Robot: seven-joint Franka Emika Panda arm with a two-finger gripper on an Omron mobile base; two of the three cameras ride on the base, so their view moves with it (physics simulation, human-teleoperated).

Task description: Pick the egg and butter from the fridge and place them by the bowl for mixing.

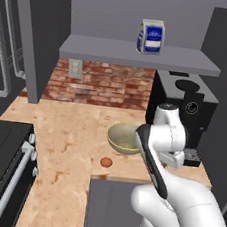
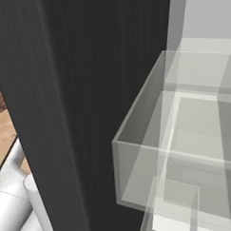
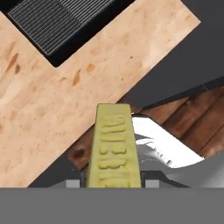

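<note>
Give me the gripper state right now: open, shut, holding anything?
Gripper: shut on the butter.

Egg [image 1: 106,161] on counter [image 1: 73,130], just before bowl [image 1: 124,138]; butter [image 3: 114,148] above counter.

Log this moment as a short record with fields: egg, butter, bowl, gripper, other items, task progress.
egg: lies on the counter, just in front of the bowl, apart from it
butter: held between the fingers, over the counter's edge in the hand view
bowl: upright on the counter, by the black coffee machine
gripper: shut on the butter
other items: blue-and-white carton on the shelf above
task progress: egg placed; butter not yet set down
</note>
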